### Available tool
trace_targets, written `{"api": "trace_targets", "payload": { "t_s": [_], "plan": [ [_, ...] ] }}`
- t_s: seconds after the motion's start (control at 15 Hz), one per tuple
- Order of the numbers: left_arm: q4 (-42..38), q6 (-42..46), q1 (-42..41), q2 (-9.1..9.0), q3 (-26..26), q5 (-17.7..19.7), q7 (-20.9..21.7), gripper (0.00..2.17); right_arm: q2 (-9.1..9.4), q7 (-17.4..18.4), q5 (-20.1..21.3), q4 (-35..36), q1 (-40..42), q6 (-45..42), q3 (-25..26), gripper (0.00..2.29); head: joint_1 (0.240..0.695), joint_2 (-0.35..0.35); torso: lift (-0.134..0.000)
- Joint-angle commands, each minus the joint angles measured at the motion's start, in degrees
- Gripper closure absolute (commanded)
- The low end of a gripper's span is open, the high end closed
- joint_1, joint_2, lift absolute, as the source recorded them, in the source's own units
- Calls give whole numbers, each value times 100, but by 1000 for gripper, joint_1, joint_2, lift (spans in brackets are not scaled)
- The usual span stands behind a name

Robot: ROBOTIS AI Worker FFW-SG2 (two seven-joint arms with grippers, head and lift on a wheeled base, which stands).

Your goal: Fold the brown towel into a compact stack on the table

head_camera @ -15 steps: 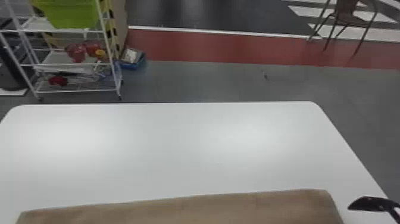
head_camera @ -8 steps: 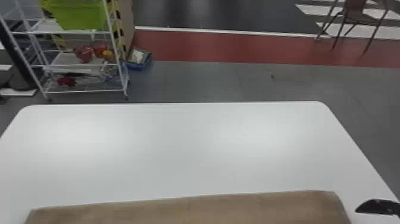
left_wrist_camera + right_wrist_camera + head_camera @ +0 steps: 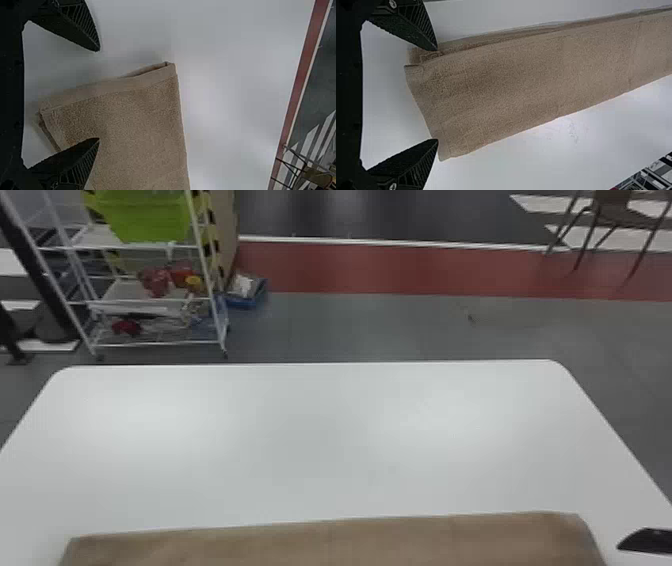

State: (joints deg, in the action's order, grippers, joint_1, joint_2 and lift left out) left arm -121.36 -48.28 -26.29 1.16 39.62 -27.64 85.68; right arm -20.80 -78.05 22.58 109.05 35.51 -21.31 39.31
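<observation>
Lying left to right along near part of smooth white table (image 3: 300,440): brown terry-cloth towel (image 3: 330,542), folded into long, flat, layered strip. At towel's right end, right gripper (image 3: 647,541), two flat black fingers spread apart. At towel's left end, left gripper (image 3: 98,95), black fingers also apart. Beyond table: far left, white wire-shelved cart (image 3: 157,344) holding green plastic bin (image 3: 150,217); far right, brown thin-legged chair (image 3: 612,201).
</observation>
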Motion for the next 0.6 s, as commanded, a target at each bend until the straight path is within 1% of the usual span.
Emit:
{"api": "trace_targets", "payload": {
  "t_s": [0.0,0.07,0.13,0.27,0.33,0.4,0.47,0.53],
  "plan": [
    [87,-143,10,16,-174,-110,-25,80,-12,-28,-8,-24,0,0,-2,63,695,-63,-119],
    [139,-160,36,60,-235,-137,-51,80,-12,-28,-17,-24,0,0,-11,63,695,-71,-119],
    [183,-160,80,60,-261,-260,-60,110,-12,-28,-17,-24,0,0,-11,63,695,-76,-119],
    [236,-160,98,156,-305,-260,107,424,-12,-28,-17,-24,-9,0,-11,63,695,-79,-119],
    [236,-90,98,148,-314,-260,186,674,-12,-28,-8,-33,-17,0,-20,63,695,-81,-119],
    [236,15,98,148,-314,-260,265,876,-12,-28,-8,-41,-17,-17,-20,63,695,-85,-119],
    [227,86,98,156,-314,-233,335,1376,-3,-28,0,-50,-26,-35,-20,63,695,-94,-119],
    [218,367,98,148,-270,-225,406,1878,6,-28,18,-59,-26,-52,-20,63,695,-100,-119]
  ]
}}
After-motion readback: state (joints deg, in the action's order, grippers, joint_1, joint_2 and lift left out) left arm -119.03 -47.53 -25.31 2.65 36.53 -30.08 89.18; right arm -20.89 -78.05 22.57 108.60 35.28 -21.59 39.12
